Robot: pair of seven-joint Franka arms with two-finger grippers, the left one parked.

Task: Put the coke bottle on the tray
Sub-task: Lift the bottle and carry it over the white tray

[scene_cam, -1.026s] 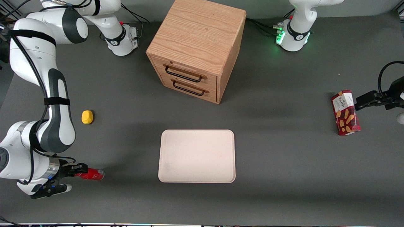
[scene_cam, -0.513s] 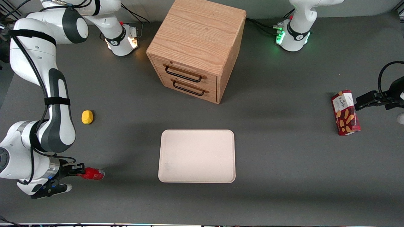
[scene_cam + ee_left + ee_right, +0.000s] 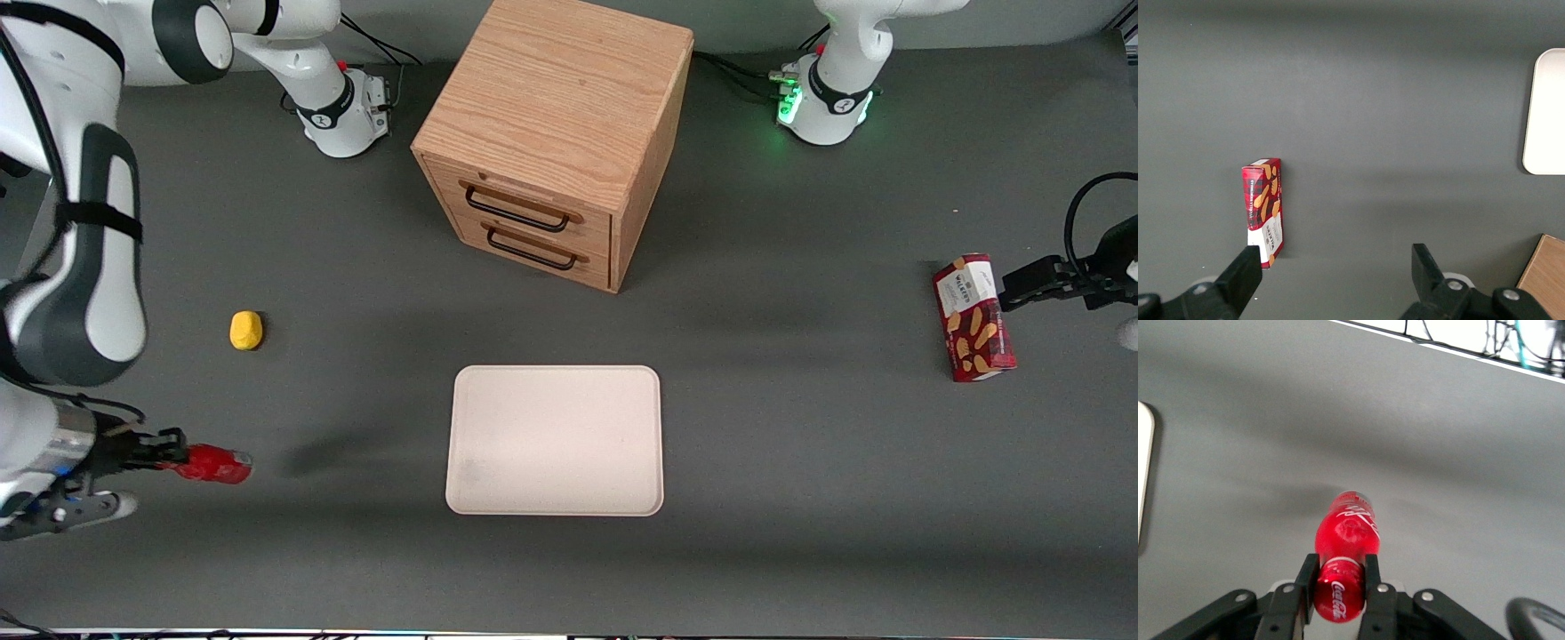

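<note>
The coke bottle [image 3: 213, 464] is small, shiny and red. It lies level in my right gripper [image 3: 174, 460], held at its cap end and lifted off the table, with its shadow on the table beside it. In the right wrist view the two black fingers [image 3: 1307, 577] clamp the red cap, and the bottle [image 3: 1346, 527] points away from the gripper [image 3: 1339, 573]. The pale cream-pink tray [image 3: 556, 440] lies flat in the middle of the table, well off from the bottle toward the parked arm's end. Its rounded edge [image 3: 1143, 473] shows in the right wrist view.
A wooden drawer cabinet [image 3: 556, 133] stands farther from the front camera than the tray. A yellow lump [image 3: 245, 330] lies farther from the camera than the bottle. A red snack box [image 3: 973, 317] lies toward the parked arm's end; it also shows in the left wrist view [image 3: 1263, 208].
My gripper has lifted the coke bottle off the table and drawn it toward the working arm's end. The arm has risen. Tray, lump and box have not moved.
</note>
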